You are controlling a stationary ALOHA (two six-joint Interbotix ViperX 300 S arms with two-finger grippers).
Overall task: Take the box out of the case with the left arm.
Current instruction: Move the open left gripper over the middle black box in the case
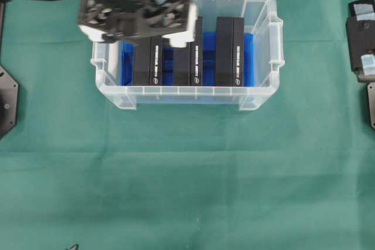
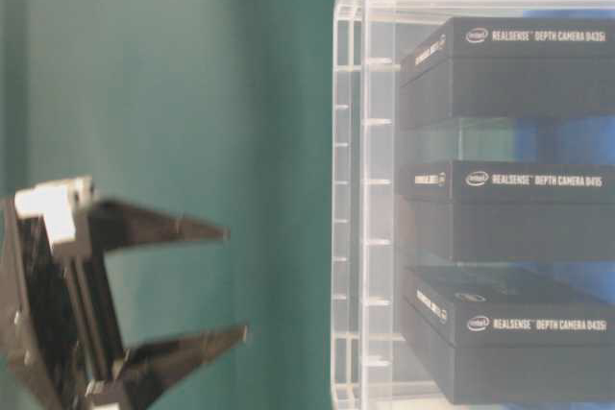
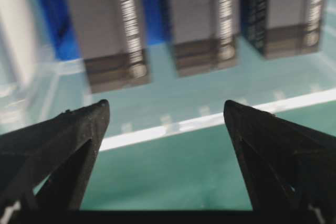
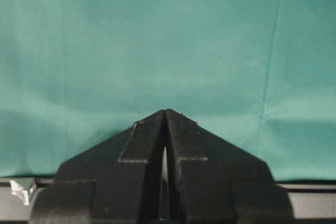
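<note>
Three boxes (image 1: 188, 57) stand side by side in the case (image 1: 258, 95) on the worktop (image 1: 187, 180). The left hand (image 1: 140, 39) hangs over the case's rear-left corner; the right hand (image 4: 165, 114) sits far right.

Three upright boxes (image 1: 193, 54) are packed in the case (image 1: 261, 89) — narrow blue gaps between them, wider room at the right wall.
</note>
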